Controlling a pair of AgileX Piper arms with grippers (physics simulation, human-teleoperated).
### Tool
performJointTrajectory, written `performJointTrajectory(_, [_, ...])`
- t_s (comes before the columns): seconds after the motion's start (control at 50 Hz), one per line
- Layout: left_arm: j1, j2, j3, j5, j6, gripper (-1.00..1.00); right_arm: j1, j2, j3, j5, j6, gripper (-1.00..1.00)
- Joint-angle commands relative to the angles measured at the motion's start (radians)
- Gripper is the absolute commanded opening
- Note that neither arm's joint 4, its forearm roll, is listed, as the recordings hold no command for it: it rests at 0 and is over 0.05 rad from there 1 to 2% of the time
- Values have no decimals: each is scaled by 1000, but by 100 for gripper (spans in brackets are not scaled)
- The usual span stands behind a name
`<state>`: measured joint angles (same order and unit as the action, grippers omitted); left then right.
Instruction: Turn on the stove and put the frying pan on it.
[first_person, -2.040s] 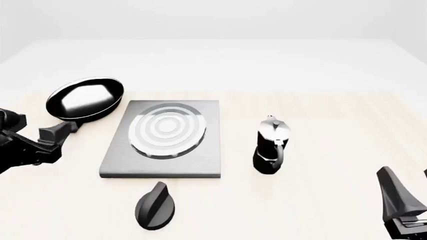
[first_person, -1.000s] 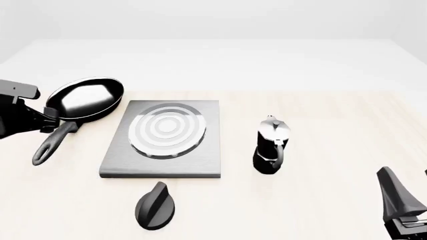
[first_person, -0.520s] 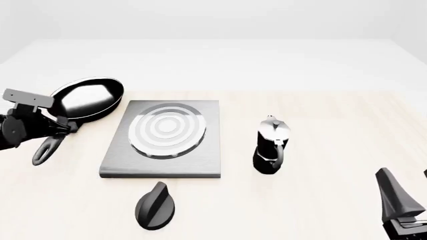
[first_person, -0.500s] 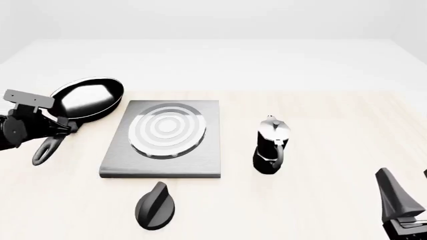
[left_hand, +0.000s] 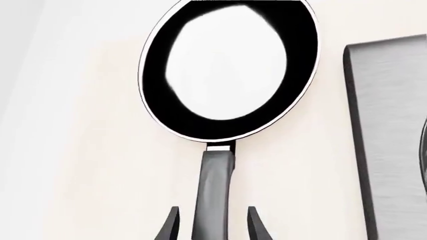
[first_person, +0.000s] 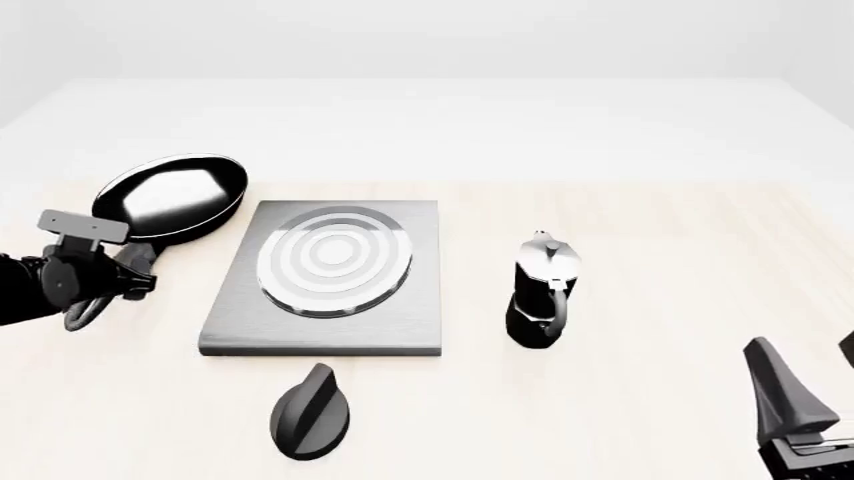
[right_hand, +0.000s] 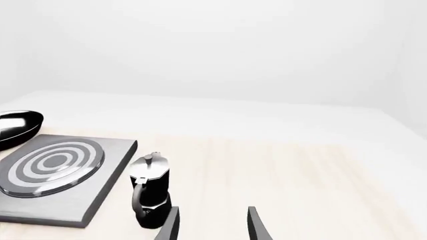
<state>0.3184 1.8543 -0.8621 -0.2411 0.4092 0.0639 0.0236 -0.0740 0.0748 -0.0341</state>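
The frying pan, black with a glossy inside, lies on the table left of the stove, its long handle pointing toward the near side. My left gripper is open, one finger on each side of the handle with a gap at both. The front view shows this gripper low over the handle. The grey slab carries the ringed burner. The black knob sits apart, in front of the slab. My right gripper stays open at the near right, holding nothing.
A black-and-silver moka pot stands upright just right of the slab. The right wrist view shows the pot, the slab and the pan's rim beyond the open right gripper.
My left gripper has swung in from the left and come down over the pan's handle, now straddling it. Pan, knob and pot stay put. The right gripper barely shifts.
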Motion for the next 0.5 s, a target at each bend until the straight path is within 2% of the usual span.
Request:
performJointTrajectory(0.02, [-1, 53, 11, -42, 3, 100, 2, 8, 3, -8, -2, 100])
performJointTrajectory(0.26, [5, 54, 12, -42, 13, 100, -1, 16, 12, -24, 2, 100])
performJointTrajectory(0.28, [6, 54, 12, -43, 14, -100, -1, 15, 12, -23, 3, 100])
performJointTrajectory(0.5, [2, 34, 17, -46, 15, -100, -4, 6, 12, -14, 4, 100])
